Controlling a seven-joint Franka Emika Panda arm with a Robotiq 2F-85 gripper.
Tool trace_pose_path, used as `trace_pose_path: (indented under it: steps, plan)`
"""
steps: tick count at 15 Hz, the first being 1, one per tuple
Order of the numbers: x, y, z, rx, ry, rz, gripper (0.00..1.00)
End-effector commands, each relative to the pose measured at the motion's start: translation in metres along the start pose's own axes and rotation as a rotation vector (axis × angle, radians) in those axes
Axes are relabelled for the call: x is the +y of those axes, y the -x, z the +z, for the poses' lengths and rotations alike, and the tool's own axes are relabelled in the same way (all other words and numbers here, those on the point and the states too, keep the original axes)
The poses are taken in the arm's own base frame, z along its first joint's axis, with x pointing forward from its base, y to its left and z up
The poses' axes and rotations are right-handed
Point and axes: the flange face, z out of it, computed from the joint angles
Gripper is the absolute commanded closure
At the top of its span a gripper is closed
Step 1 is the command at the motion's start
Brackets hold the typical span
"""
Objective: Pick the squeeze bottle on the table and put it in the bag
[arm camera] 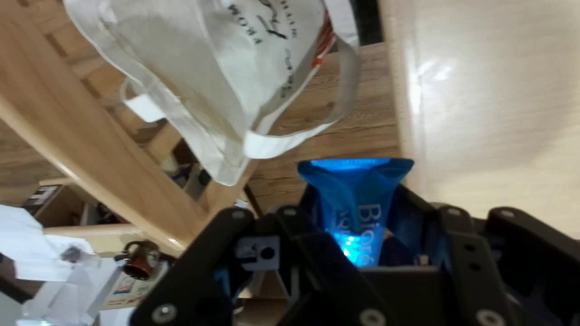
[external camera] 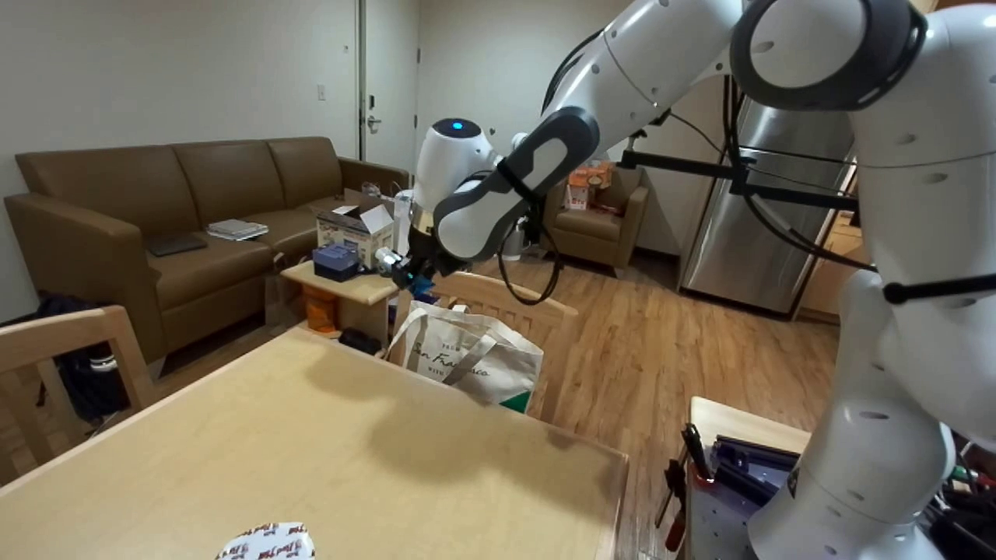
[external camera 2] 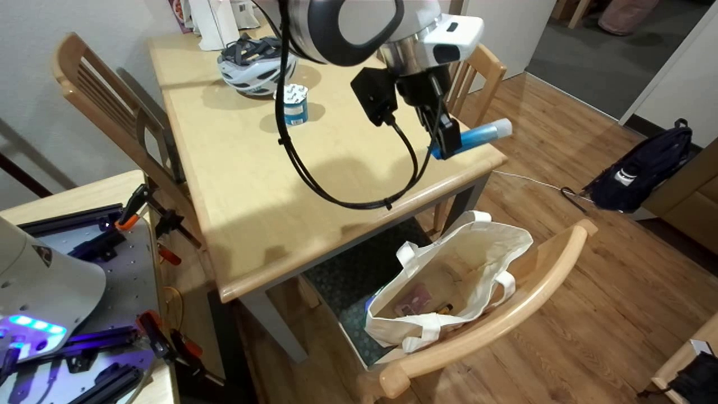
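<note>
The canvas bag (external camera 2: 477, 252) stands on the chair (external camera 2: 519, 314), mouth open, close to the chair's back; down inside I can see a pinkish thing (external camera 2: 413, 300) and a small dark piece (external camera 2: 445, 309) with yellow on it. The squeeze bottle (external camera 2: 485, 134), blue and tilted, is up in the air outside the bag, the gripper (arm camera: 358, 201) pinching it between its fingers. In the wrist view the bag is to its left and the table (arm camera: 489, 90) close on its right, and a bag handle (arm camera: 272, 146) loops out over the gap between them. A black cable (external camera 2: 387, 203) droops from the arm (external camera 2: 370, 22). On the table, well apart from the bag, sit a blue tub (external camera 2: 296, 109) with a white patterned top and a bike helmet (external camera 2: 252, 73). Near the sofa (external camera: 226, 190) a cardboard box (external camera: 350, 233) has its flaps up; what it holds I can't make out.
</note>
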Motion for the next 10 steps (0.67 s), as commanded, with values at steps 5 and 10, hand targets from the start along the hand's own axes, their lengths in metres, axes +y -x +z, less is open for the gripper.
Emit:
trace_pose_path:
  steps: [5, 10]
  plan:
    - [0.17, 0.001, 0.03, -0.091, 0.108, 0.205, 0.89]
    - [0.179, 0.015, 0.049, -0.226, -0.016, 0.148, 0.89]
